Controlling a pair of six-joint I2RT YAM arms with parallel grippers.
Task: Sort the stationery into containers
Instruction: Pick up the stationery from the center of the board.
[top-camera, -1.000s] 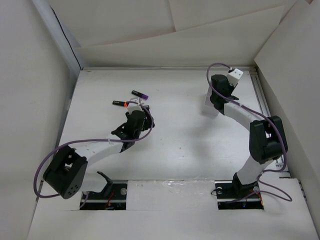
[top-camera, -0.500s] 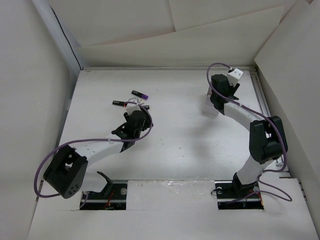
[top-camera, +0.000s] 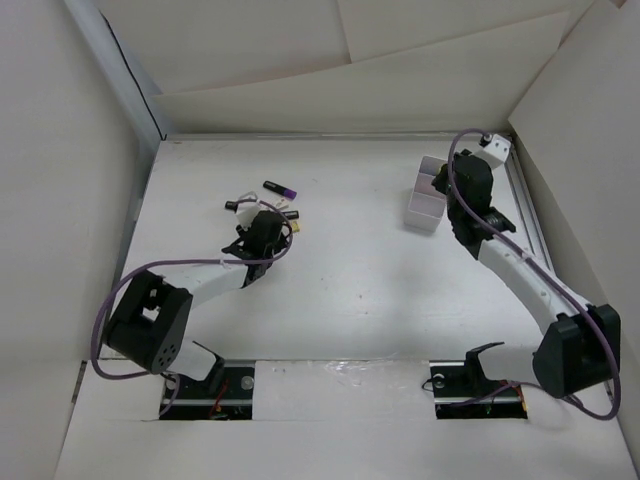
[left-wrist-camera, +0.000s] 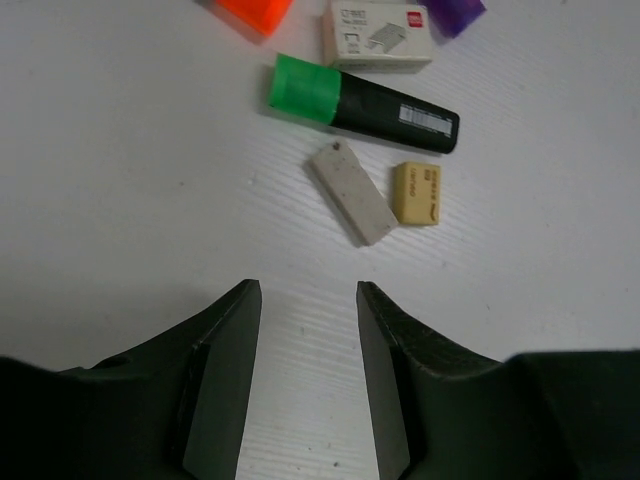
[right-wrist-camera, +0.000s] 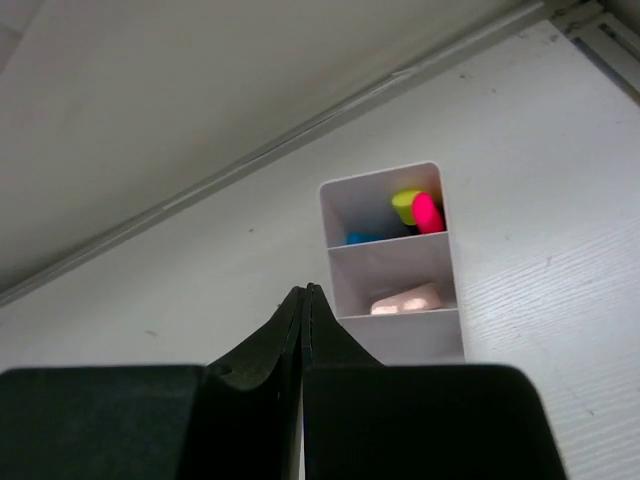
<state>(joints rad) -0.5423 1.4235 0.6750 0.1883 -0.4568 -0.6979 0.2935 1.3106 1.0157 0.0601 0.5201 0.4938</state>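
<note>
The stationery lies in a cluster at the left back of the table (top-camera: 265, 203). In the left wrist view a black marker with a green cap (left-wrist-camera: 360, 100), a grey eraser (left-wrist-camera: 352, 192), a tan eraser (left-wrist-camera: 416, 192), a small white box (left-wrist-camera: 378, 35), an orange end (left-wrist-camera: 255, 12) and a purple end (left-wrist-camera: 458, 12) lie ahead of my left gripper (left-wrist-camera: 308, 300), which is open, empty and just short of the grey eraser. The white compartment container (top-camera: 428, 195) stands at the right back. My right gripper (right-wrist-camera: 303, 292) is shut and empty beside the container (right-wrist-camera: 390, 265), which holds yellow, pink and blue pieces and a pale eraser.
A purple-ended marker (top-camera: 281, 188) lies at the far side of the cluster. White walls enclose the table on the left, back and right. A metal rail (top-camera: 522, 200) runs along the right edge close to the right arm.
My left gripper has moved left and back, closer to the cluster. My right arm has swung right, off the container, which now shows more.
</note>
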